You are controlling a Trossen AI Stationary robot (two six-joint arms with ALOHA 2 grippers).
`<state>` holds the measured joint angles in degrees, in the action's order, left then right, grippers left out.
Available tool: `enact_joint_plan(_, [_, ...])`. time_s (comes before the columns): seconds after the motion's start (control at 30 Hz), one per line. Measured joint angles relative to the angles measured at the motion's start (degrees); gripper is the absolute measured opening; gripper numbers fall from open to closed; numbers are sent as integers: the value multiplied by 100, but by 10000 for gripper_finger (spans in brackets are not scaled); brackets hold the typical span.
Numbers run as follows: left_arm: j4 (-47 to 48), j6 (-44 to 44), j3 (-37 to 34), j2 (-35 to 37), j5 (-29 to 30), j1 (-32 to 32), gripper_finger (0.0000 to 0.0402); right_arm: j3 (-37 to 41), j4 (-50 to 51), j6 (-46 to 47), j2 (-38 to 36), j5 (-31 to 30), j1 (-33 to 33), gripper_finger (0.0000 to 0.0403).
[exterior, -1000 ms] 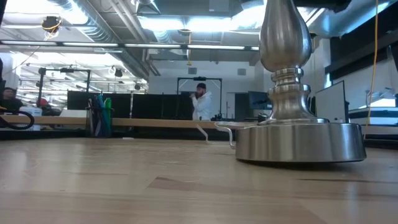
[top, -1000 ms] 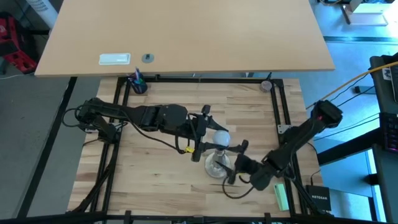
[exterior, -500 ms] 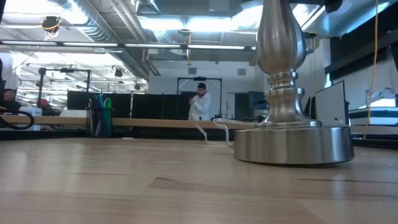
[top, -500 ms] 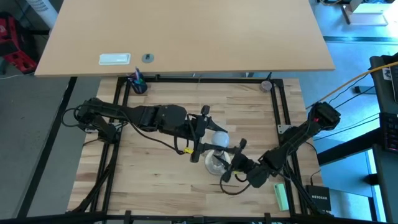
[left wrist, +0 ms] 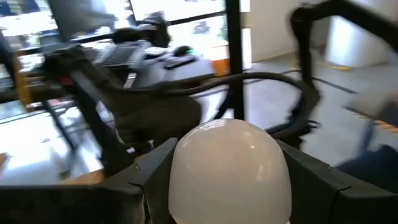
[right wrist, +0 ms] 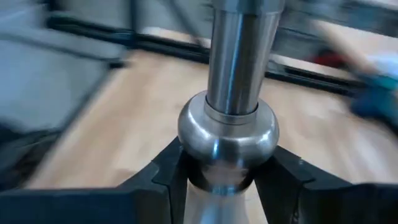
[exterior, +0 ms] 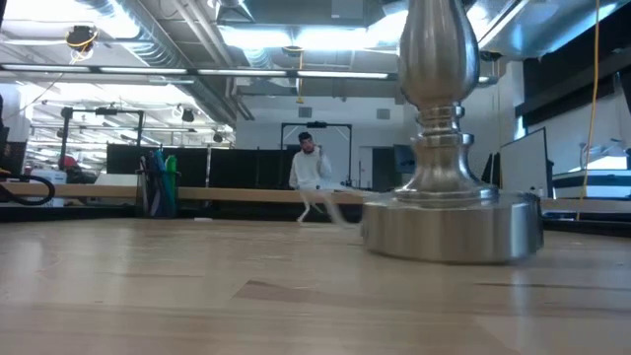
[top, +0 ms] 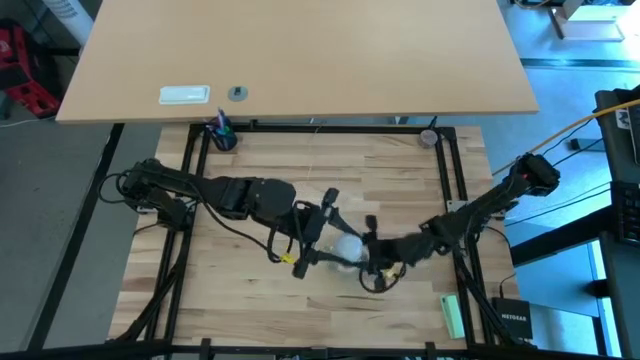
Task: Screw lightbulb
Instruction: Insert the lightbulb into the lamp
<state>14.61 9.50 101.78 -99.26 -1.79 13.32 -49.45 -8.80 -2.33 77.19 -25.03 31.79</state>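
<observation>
The white lightbulb (top: 347,247) sits over the middle of the table, its globe (left wrist: 229,168) between the fingers of my left gripper (top: 335,243), which is shut on it. Its screw base is hidden. Under it stands the silver stand (exterior: 449,187), upright, its round base (exterior: 452,229) flat on the wood. My right gripper (top: 372,255) reaches in from the right and is shut on the stand's stem. The stand's top is out of the low view and hidden by the bulb from above. My left gripper pinches the bulb's globe at its two widest sides (left wrist: 180,177) between both fingers (left wrist: 146,180). The fingers come level from the table's left. The globe's rounded top points up. What lies under the globe is hidden. My right gripper pinches the stand's stem at its rounded collar (right wrist: 227,134) between both fingers (right wrist: 171,171). The fingers come about level from the table's right and lie across the upright stem. The stand's base stays on the table.
A black frame rail (top: 315,127) runs around the wooden table. A cup of pens (top: 221,135) stands at the far left corner. A green object (top: 452,315) lies at the near right. A person (exterior: 311,173) stands in the room beyond.
My right gripper has swung in toward the stand and shut on its stem. My left gripper has carried the bulb a little toward the table's near edge. The stand has slid a short way across the wood, staying upright.
</observation>
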Motion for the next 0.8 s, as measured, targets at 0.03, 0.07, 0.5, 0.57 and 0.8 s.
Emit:
enact_joint_plan(0.03, [8, 14, 4, -2, -116, 0, 221, 0, -42, -155, -25, 578, -150, 145])
enact_joint_plan(0.07, [16, 6, 7, -2, -204, -7, 221, 0, -67, -271, -46, 1194, -312, 145])
enact_joint_plan(0.5, [156, 107, 4, -4, -987, -268, 221, -16, -98, -806, 81, 5003, -1805, 145])
enact_joint_plan(0.57, [201, 57, 4, 2, -1003, -297, 221, -26, -65, -648, 81, 4718, -1789, 145])
enact_joint_plan(0.8, [220, -11, 4, 6, -830, -311, 221, -69, 261, 222, 0, 4085, -1777, 191])
